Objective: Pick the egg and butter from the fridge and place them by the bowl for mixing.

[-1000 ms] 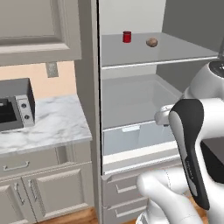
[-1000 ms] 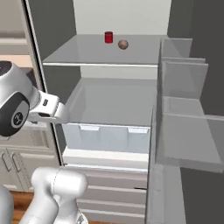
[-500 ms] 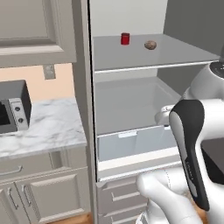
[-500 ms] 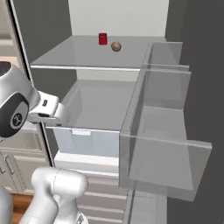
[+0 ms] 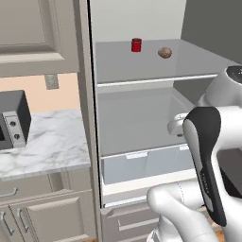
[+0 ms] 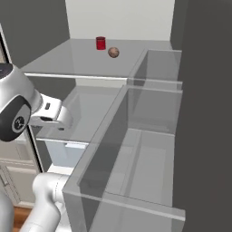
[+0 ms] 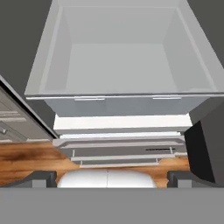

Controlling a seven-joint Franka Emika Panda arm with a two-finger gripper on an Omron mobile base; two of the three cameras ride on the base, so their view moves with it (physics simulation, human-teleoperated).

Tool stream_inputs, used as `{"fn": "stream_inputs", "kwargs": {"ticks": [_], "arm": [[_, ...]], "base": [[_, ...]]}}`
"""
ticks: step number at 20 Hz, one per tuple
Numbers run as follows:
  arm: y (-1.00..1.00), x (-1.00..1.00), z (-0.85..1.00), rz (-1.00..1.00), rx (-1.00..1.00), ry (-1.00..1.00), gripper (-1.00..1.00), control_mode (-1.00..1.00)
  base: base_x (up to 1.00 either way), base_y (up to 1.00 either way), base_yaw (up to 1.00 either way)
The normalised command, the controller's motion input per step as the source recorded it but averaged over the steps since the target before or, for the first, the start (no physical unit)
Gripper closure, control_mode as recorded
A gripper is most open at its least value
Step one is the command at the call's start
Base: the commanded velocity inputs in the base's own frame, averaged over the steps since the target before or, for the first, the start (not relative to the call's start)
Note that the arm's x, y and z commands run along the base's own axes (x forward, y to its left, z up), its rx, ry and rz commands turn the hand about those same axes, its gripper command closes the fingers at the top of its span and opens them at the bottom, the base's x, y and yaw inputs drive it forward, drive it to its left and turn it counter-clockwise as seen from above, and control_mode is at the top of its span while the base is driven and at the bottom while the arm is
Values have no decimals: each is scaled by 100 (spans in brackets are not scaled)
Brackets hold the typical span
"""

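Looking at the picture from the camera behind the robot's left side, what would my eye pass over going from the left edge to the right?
Microwave → marble counter → wall socket → red can → egg → robot arm.

Kitchen corner, beige cabinets and marble counter, left of the claw (image 7: 111, 177).
White-grey marble countertop (image 5: 47, 144) off to the claw's left, black-grey microwave (image 5: 10, 119) sitting on it at the far left. Beige panelled upper cabinet (image 5: 33, 33) above, matching lower cabinets (image 5: 42, 220) under the counter. Peach wall (image 5: 33, 94) between them, grey outlet plate (image 5: 51, 81) on it. Brown wood floor (image 7: 26, 159) below the claw.
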Motion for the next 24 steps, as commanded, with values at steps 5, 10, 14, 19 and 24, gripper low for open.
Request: {"fn": "stream_inputs", "kwargs": {"ticks": [5,10,14,19,24], "arm": [[-21,30,0,5,0,2,-100,-100],[-20,12,45,3,0,-3,-100,-100],[-6,-5,64,1,0,-20,-100,-100],[-2,-6,51,0,0,-26,-100,-100],[-21,-10,60,-3,-3,-22,-100,-100]], "base": [[7,-6,1],[0,0,0],[0,0,0],[0,0,0],[0,0,0]]}}
